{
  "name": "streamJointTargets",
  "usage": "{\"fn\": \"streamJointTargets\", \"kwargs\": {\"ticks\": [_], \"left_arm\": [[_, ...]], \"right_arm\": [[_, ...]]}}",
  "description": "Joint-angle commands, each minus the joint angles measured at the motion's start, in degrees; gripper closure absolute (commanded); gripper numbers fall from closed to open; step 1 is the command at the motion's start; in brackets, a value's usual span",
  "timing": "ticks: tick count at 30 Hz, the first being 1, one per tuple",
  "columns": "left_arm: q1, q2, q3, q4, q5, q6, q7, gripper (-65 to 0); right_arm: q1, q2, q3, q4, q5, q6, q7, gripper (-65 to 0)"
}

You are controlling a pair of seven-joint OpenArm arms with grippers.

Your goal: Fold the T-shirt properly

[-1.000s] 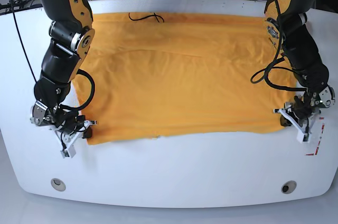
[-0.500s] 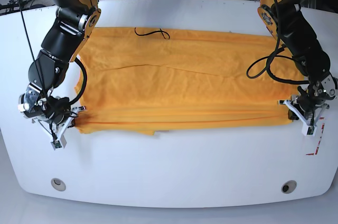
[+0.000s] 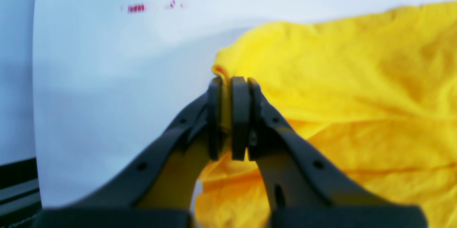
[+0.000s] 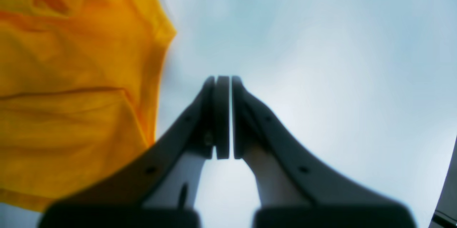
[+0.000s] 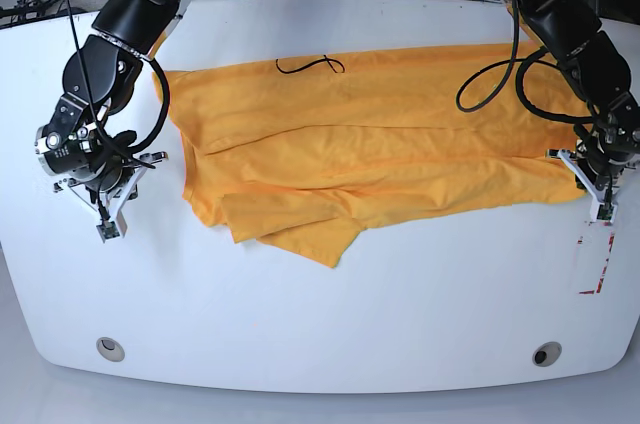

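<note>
The orange-yellow T-shirt (image 5: pixel 380 144) lies rumpled across the far half of the white table (image 5: pixel 320 314), with a loose flap sagging at its front left. Thin dark thread marks sit near its far edge. On the base view's right, my left gripper (image 5: pixel 602 209) is shut on the shirt's right edge. The left wrist view shows cloth (image 3: pixel 339 78) pinched between the pads of that gripper (image 3: pixel 230 81). My right gripper (image 5: pixel 105 227) is on the base view's left, apart from the shirt. In the right wrist view this gripper (image 4: pixel 224 78) is shut on nothing, with the cloth (image 4: pixel 71 96) off to its left.
A red dashed tape mark (image 5: pixel 597 264) lies just in front of my left gripper. Two round holes (image 5: pixel 110 348) (image 5: pixel 546 354) sit near the table's front edge. Cables and equipment crowd the space behind the table.
Both arms pulled back toward the far side, dragging the shirt's front edge. The left corner slipped from my right gripper and dropped into a rumpled flap. My left gripper kept its hold.
</note>
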Motion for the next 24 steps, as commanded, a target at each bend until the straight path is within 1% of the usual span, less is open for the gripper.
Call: {"fn": "streamJointTargets", "kwargs": {"ticks": [1, 2, 4, 6, 7, 8, 9, 10, 12, 14, 20, 24], "left_arm": [[-0.8, -1.0, 0.1, 1.5, -0.5, 0.1, -0.7, 0.0], [-0.7, -1.0, 0.1, 1.6, -0.5, 0.1, -0.7, 0.0], [-0.7, -1.0, -0.1, 1.6, -0.5, 0.1, -0.7, 0.0], [-0.6, -1.1, -0.1, 1.6, -0.5, 0.1, -0.7, 0.0], [-0.6, -1.1, -0.1, 1.6, -0.5, 0.1, -0.7, 0.0], [-0.6, -1.1, -0.1, 1.6, -0.5, 0.1, -0.7, 0.0], [-0.6, -1.1, -0.1, 1.6, -0.5, 0.1, -0.7, 0.0], [-0.6, -1.1, -0.1, 1.6, -0.4, 0.1, -0.7, 0.0], [-0.6, -1.1, -0.2, 1.5, -0.4, 0.1, -0.7, 0.0], [-0.6, -1.1, -0.2, 1.4, -0.3, 0.1, -0.7, 0.0], [-0.6, -1.0, -0.2, 1.5, -0.3, 0.1, -0.7, 0.0], [-0.6, -1.0, -0.1, 1.4, -0.3, 0.1, -0.7, 0.0]], "right_arm": [[1.6, 0.8, 0.0, -0.4, 1.4, -0.1, 0.8, -6.7], [2.2, 0.5, 0.0, -1.2, 1.5, -0.1, 0.8, -13.5], [3.7, -0.5, 0.0, -2.5, 1.8, -0.1, 0.8, -23.8], [4.7, -1.7, 0.0, -4.7, 3.3, -0.1, 0.9, -39.8], [4.9, -1.9, 0.0, -5.6, 4.3, -0.1, 0.9, -44.7], [5.5, -1.9, 0.0, -6.8, 6.8, -0.1, 0.9, -52.6], [6.1, -2.0, 0.0, -8.0, 8.6, -0.1, 0.9, -56.6], [6.5, -2.0, -0.1, -9.2, 10.3, -0.1, 0.9, -58.7], [7.6, -2.0, -2.1, -12.4, 13.5, -0.1, 1.1, -58.3], [8.9, -1.9, -4.4, -15.5, 15.4, -0.1, 2.1, -55.8], [13.1, -2.0, -11.4, -23.9, 15.8, -0.1, 5.3, -48.2], [15.6, -2.0, -12.4, -30.1, 15.7, -0.1, 8.0, -46.8]]}}
